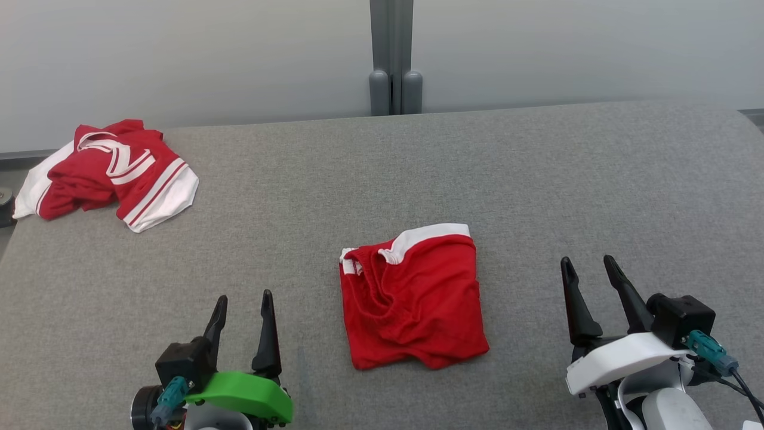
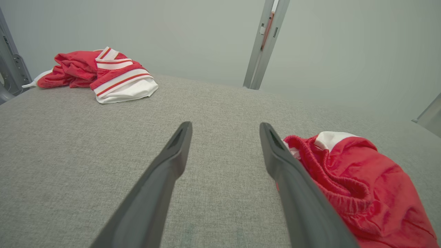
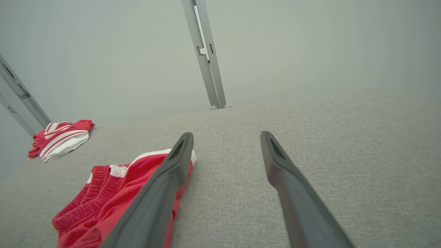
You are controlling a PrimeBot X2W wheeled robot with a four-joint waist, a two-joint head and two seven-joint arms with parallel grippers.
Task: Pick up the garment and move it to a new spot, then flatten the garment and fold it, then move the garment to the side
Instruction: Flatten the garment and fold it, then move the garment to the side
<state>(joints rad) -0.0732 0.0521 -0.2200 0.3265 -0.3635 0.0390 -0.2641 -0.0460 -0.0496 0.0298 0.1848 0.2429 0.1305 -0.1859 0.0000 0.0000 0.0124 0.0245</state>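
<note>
Both grippers hover open and empty over the gray cloth-covered counter [image 1: 537, 179]. The head view takes in the pair together: the left gripper [image 1: 245, 295] under its green housing and the right gripper [image 1: 587, 260] under its white one, fingers spread and pointing away from the robot.

The garment [image 1: 107, 173], a red T-shirt with white sleeves edged in red stripes, lies crumpled well ahead of the left gripper and off to its left, at the counter's far left corner. From above, a white part of it reaches the counter's left edge. The left wrist view, looking low along its own gripper [image 2: 225, 124], shows the garment [image 2: 100, 74] as a rumpled heap with a striped white sleeve on the near side. In the right wrist view the garment [image 3: 60, 137] is small and far off, beyond and left of that gripper [image 3: 226, 133].

Between the two grippers sit folded red shorts [image 1: 412, 298] with a white band (roughly square from above). The left wrist view shows their gathered waistband [image 2: 361, 186] just right of its right finger; the right wrist view has them [image 3: 113, 199] partly behind its left finger.

A gray post [image 1: 391, 60] stands against the wall beyond the counter.
</note>
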